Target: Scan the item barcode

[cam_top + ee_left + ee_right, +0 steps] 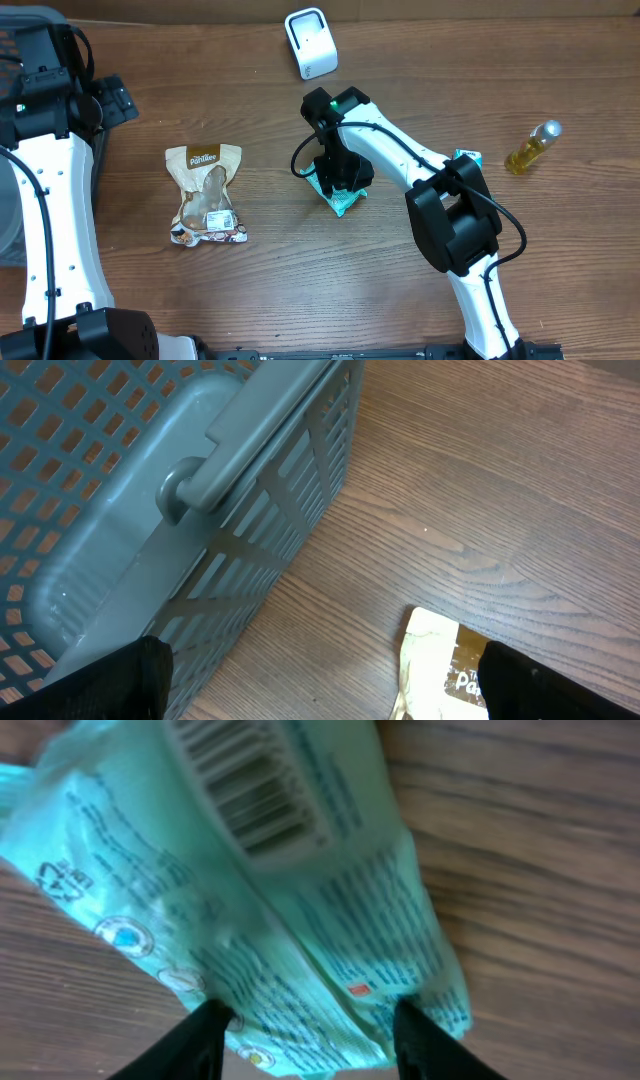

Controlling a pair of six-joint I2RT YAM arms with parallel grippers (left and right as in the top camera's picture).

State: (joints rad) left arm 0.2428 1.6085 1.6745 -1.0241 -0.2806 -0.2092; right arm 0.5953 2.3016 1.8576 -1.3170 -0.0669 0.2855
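Note:
A teal packet (346, 201) lies near the middle of the table under my right gripper (340, 180). In the right wrist view the packet (250, 890) fills the frame, blurred, with its barcode (245, 785) facing the camera at the top. My right gripper (307, 1020) has its two fingers pressed against the packet's near end, which bulges into a ridge between them. The white scanner (311, 42) stands at the table's far edge. My left gripper (320, 690) is open and holds nothing, hanging over the wood between a grey basket and a snack bag.
A brown snack bag (205, 195) lies left of centre; its corner (440, 670) shows in the left wrist view. The grey slatted basket (120, 510) stands at the far left. A yellow bottle (533, 146) and a small teal box (467, 157) lie to the right.

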